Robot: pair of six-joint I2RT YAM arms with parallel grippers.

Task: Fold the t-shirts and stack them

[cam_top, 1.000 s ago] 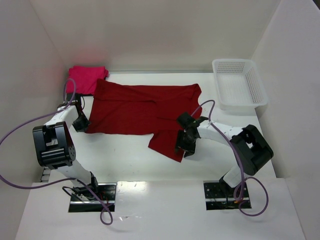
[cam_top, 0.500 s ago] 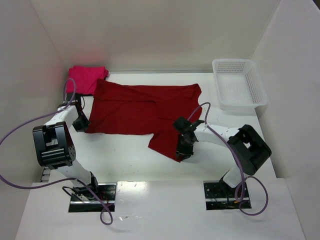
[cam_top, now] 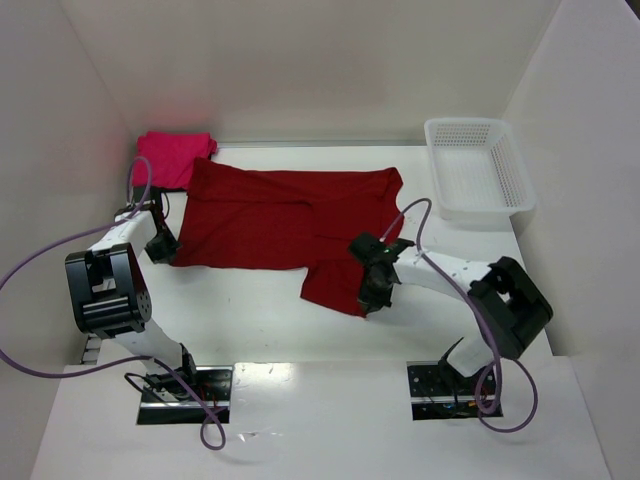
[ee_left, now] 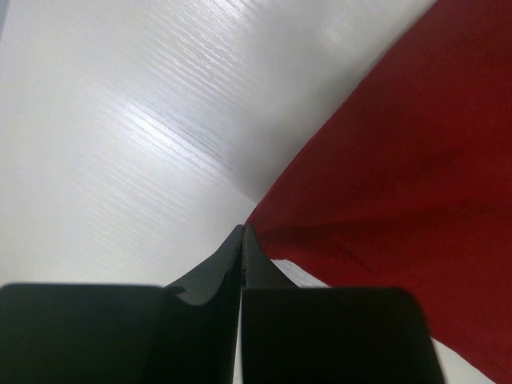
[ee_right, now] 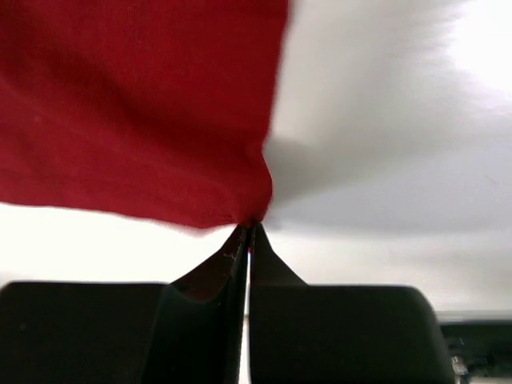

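A dark crimson t-shirt (cam_top: 285,215) lies spread across the back of the table. A magenta-pink t-shirt (cam_top: 172,156) sits folded in the far left corner, partly under the crimson one. My left gripper (cam_top: 165,250) is shut on the crimson shirt's near left corner (ee_left: 264,216). My right gripper (cam_top: 368,298) is shut on the near right corner of the same shirt (ee_right: 256,210), and the cloth there hangs slightly lifted off the table in the right wrist view.
A white plastic mesh basket (cam_top: 478,170) stands at the far right against the wall. White walls close in the table on the left, back and right. Purple cables loop from both arms near the table's front.
My right gripper has closed on the crimson shirt's near right corner and drawn it slightly inward. The left arm and its held corner have not moved.
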